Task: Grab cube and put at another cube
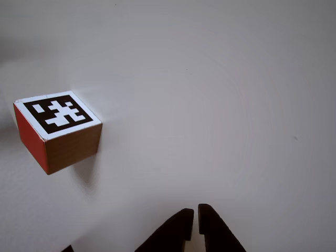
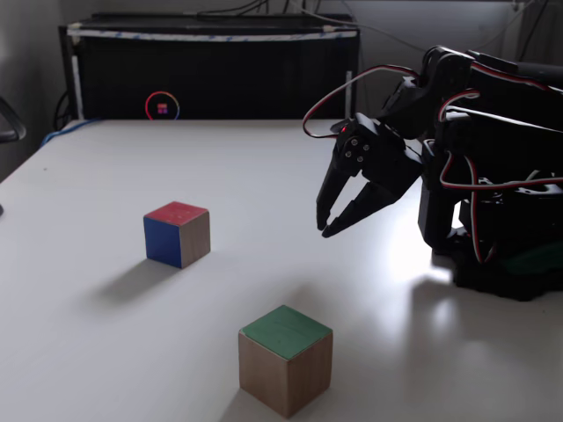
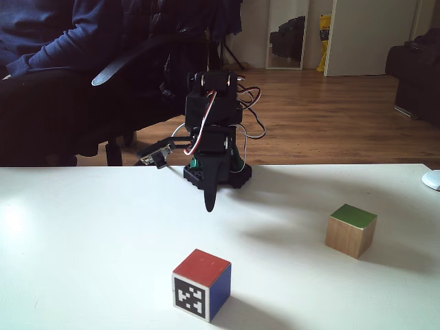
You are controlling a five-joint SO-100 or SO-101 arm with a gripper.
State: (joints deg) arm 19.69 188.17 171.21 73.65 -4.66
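The green-topped wooden cube (image 2: 286, 359) sits at the near edge of the tabletop (image 2: 106, 352), well apart from the marker cube (image 2: 178, 234), which lies farther back and to the left in that fixed view. The hand (image 2: 324, 227) hangs above bare tabletop, its tips nearly pressed together, pinching nothing. The cube looks light, rigid and smooth-sided, so two opposite plain-wood faces seem the best hold.
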